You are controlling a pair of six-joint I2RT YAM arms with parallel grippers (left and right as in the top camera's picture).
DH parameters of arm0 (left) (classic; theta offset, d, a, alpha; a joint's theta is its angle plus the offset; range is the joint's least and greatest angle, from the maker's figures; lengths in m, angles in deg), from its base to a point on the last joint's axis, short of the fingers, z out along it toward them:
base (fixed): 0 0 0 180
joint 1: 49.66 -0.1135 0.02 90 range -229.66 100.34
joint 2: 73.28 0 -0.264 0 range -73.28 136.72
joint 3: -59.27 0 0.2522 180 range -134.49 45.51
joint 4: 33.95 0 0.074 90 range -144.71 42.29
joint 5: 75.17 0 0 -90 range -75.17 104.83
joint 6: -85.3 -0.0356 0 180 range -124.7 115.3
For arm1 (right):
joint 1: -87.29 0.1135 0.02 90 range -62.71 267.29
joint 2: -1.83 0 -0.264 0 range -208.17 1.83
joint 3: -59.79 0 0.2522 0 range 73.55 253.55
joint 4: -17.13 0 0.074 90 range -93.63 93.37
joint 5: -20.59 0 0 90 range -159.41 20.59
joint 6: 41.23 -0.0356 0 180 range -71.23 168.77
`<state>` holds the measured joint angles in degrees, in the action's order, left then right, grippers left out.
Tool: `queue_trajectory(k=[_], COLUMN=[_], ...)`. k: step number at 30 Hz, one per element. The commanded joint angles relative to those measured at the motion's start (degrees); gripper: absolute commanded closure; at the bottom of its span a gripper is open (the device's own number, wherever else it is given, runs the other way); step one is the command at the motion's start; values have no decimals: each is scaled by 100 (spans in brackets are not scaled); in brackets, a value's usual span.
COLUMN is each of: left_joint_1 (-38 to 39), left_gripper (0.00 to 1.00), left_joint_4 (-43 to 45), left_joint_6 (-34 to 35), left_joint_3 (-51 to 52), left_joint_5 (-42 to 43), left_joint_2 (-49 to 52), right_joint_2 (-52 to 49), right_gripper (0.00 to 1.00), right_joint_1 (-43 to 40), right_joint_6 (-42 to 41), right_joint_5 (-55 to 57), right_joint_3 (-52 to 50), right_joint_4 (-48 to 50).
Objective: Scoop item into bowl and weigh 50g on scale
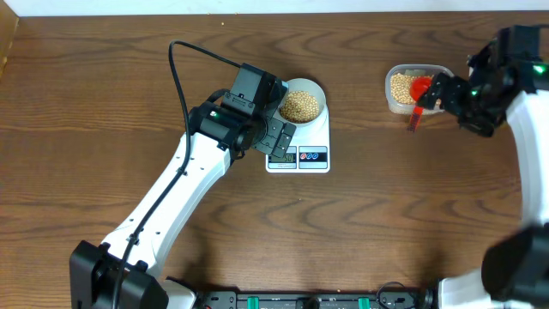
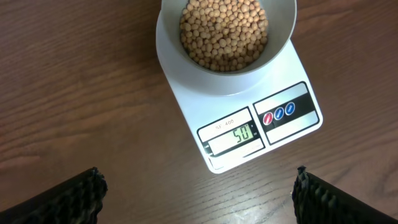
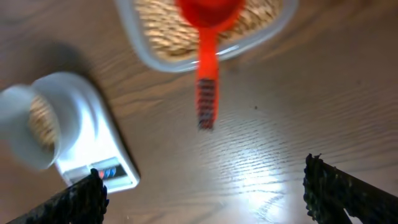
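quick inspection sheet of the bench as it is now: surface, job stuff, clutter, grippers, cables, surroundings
surface: brown wooden table, no spills seen
job's things: bowl of beans sits on the scale, display reads 50; red scoop rests in the tub of more beans, handle out over the rim
clutter: nothing seen
grippers: left gripper open, empty, above the scale; right gripper open, empty, apart from the scoop
cables: black cable loops from the left arm
surroundings: pale strip beyond the table's far edge

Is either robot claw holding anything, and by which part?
Nothing is held. The left gripper and right gripper both stand open; the red scoop rests in the tub, its handle untouched.
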<state>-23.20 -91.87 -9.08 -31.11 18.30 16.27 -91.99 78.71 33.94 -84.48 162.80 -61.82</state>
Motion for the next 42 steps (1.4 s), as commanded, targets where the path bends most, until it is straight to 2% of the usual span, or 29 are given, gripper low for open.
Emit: queue_trajectory(k=[1, 7, 11, 21, 25, 30, 36, 42], left_joint_1=[-4, -2, -4, -2, -2, -4, -4, -4], left_gripper=[2, 2, 2, 2, 2, 2, 2, 2], left_joint_4=[-17, -17, -17, -17, -17, -17, -17, -17], left_joint_6=[-33, -31, -33, -33, -33, -31, -33, -31], left_joint_3=[-22, -22, -22, -22, -22, -22, -22, -22], left_joint_5=[-76, -76, -76, -76, -76, -74, -74, -76], left_joint_2=[-116, -116, -116, -116, -116, -116, -116, -116], right_joint_2=[861, 2186, 2726, 3528, 3783, 4336, 5641, 6697], right_gripper=[1, 1, 1, 1, 1, 1, 1, 1], right_joint_1=[83, 216, 214, 214, 214, 227, 264, 564], right_joint_6=[828, 822, 824, 903, 1217, 1755, 1768, 1884], right_joint_5=[-208, -203, -199, 417, 643, 527, 525, 573], right_joint_3=[0, 0, 0, -9, -68, -798, -2924, -4717], right_joint_4=[-76, -675, -903, -2039, -2072, -1021, 938, 2354])
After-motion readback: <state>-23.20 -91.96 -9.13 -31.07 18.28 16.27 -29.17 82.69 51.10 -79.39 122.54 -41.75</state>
